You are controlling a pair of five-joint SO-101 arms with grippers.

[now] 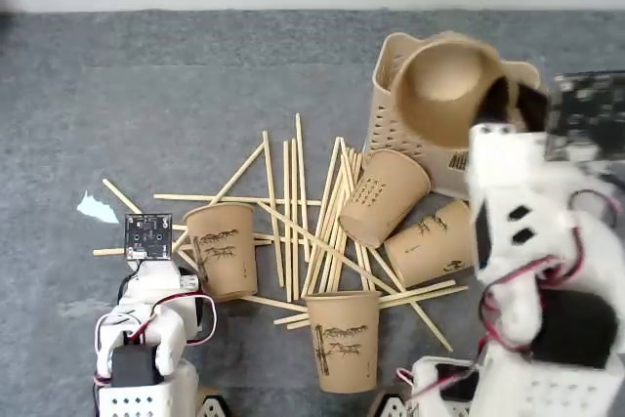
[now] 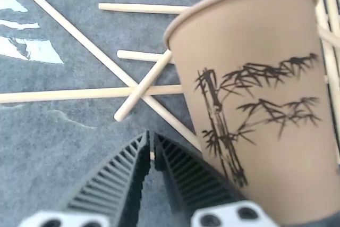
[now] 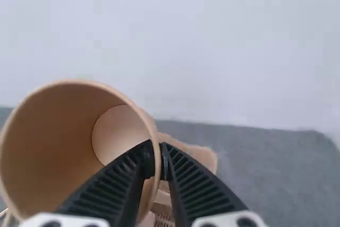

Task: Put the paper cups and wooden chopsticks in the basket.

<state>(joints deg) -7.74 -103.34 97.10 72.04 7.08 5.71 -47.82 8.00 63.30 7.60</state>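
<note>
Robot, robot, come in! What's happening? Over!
Right gripper shut on paper cup, over basket. Left gripper shut, empty, beside another cup. Chopsticks scattered.

Four cups [image 1: 220, 263], chopsticks [image 1: 290, 222] scattered – fifth cup [image 1: 444, 90] above basket [image 1: 387, 116]

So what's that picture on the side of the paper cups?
Dark bamboo stalks and leaves on plain tan paper, clearest on the cup in the left wrist view.
</note>
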